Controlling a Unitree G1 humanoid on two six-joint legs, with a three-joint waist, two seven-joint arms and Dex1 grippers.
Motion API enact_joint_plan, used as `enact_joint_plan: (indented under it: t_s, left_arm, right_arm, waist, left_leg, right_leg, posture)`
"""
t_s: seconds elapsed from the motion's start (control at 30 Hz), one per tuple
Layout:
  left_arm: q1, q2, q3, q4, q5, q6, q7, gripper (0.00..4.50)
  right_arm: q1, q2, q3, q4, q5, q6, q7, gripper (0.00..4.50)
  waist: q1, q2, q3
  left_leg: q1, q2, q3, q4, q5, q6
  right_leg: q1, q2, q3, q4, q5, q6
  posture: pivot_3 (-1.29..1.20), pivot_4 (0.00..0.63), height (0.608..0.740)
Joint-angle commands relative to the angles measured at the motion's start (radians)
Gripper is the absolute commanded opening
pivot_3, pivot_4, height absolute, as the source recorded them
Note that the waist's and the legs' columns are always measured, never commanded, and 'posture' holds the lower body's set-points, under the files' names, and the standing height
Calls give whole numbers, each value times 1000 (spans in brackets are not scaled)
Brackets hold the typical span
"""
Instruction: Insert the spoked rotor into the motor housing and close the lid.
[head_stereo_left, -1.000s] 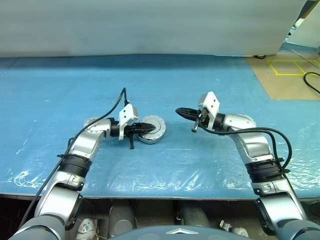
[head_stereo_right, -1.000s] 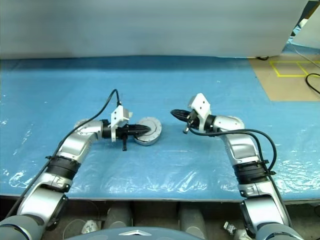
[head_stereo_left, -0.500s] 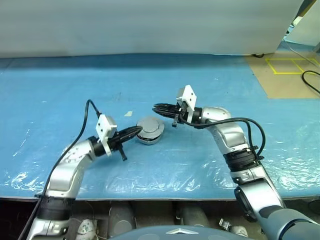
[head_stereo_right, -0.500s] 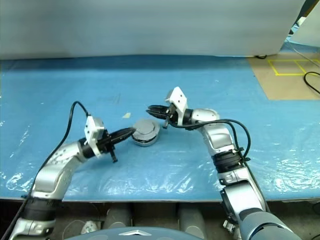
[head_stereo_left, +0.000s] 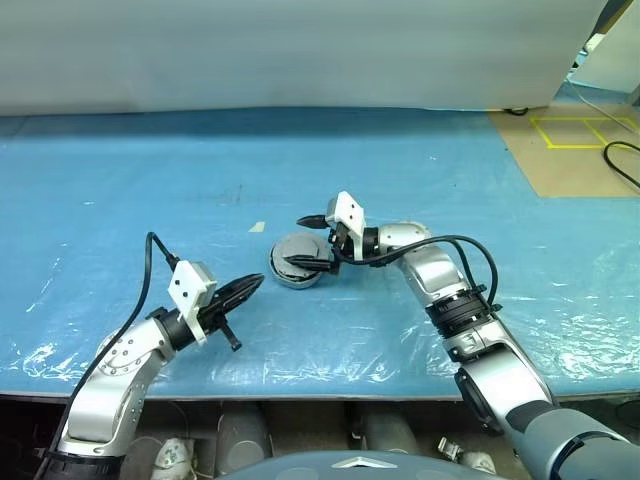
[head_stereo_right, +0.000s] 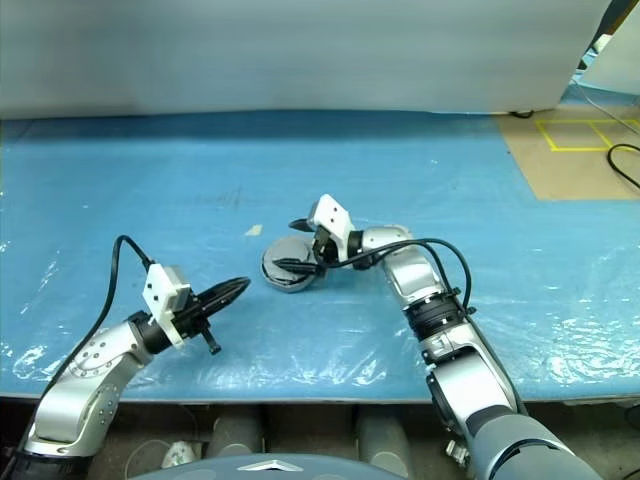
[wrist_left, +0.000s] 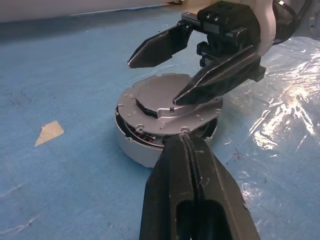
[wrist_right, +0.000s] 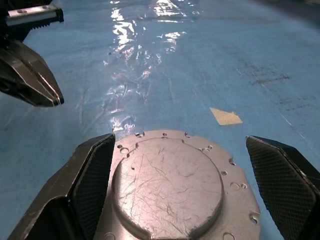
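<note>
The motor housing (head_stereo_left: 296, 275) stands on the blue sheet at mid-table. The silver lid (wrist_left: 167, 102) lies on top of it, slightly askew, and a gap at one side shows copper windings. My right gripper (head_stereo_left: 295, 242) is open and reaches in from the right, with one finger (wrist_right: 92, 175) on each side of the lid (wrist_right: 170, 185). I cannot tell whether they touch it. My left gripper (head_stereo_left: 245, 288) is shut on nothing and sits apart from the housing, nearer the front left. Its tip (wrist_left: 185, 137) points at the drum. The spoked rotor is hidden.
A small pale scrap of tape (head_stereo_left: 257, 227) lies on the sheet just behind and left of the housing. The table's front edge (head_stereo_left: 320, 392) runs close to my arms. Brown floor with yellow markings (head_stereo_left: 575, 130) lies at the far right.
My right gripper has moved left to the housing and opened around the lid. My left gripper, still shut, has pulled back from the housing toward the front left.
</note>
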Motion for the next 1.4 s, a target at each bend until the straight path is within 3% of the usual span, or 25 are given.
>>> enact_joint_plan:
  t_s: [0.03, 0.3, 0.4, 0.5, 1.07, 1.4]
  left_arm:
    - [3, 8, 19, -42, -19, -12, 7, 0]
    - [21, 16, 34, -27, -24, -25, 4, 0]
    - [22, 17, 31, -26, -22, -26, 8, 0]
    - [23, 15, 31, -25, -21, -27, 12, 0]
    - [91, 8, 55, -48, -30, -48, 42, 0]
    - [94, 15, 50, -45, -23, -50, 36, 0]
  right_arm:
    - [-13, -4, 12, -1, -26, -41, 3, 4440]
    - [16, -14, 42, -12, -71, -92, 14, 4440]
    - [17, -13, 42, -8, -75, -104, 14, 3856]
    - [13, -13, 50, 10, -91, -127, 13, 2958]
    - [30, 59, 52, -38, -78, -4, -18, 2963]
    - [56, 6, 98, 29, -169, -99, -59, 2963]
  waist:
    - [0, 0, 0]
    - [0, 0, 0]
    - [0, 0, 0]
    - [0, 0, 0]
    - [-2, 0, 0]
    - [-2, 0, -1]
  left_leg:
    - [0, 0, 0, 0, 0, 0]
    - [0, 0, 0, 0, 0, 0]
    - [0, 0, 0, 0, 0, 0]
    - [0, 0, 0, 1, 0, 0]
    - [1, 1, 0, 1, 0, 1]
    - [4, 1, 0, 1, -1, 1]
  right_leg:
    - [0, 0, 0, 0, 0, 0]
    - [0, 0, 0, 0, 0, 0]
    - [0, 0, 0, 0, 0, 0]
    - [0, 0, 0, 1, 0, 0]
    - [0, 1, 1, 1, 0, 0]
    - [2, 1, 1, 1, 0, 0]
  posture:
    - [0, 150, 740]
    - [0, 150, 740]
    - [0, 150, 740]
    - [0, 150, 740]
    - [0, 150, 740]
    - [0, 150, 740]
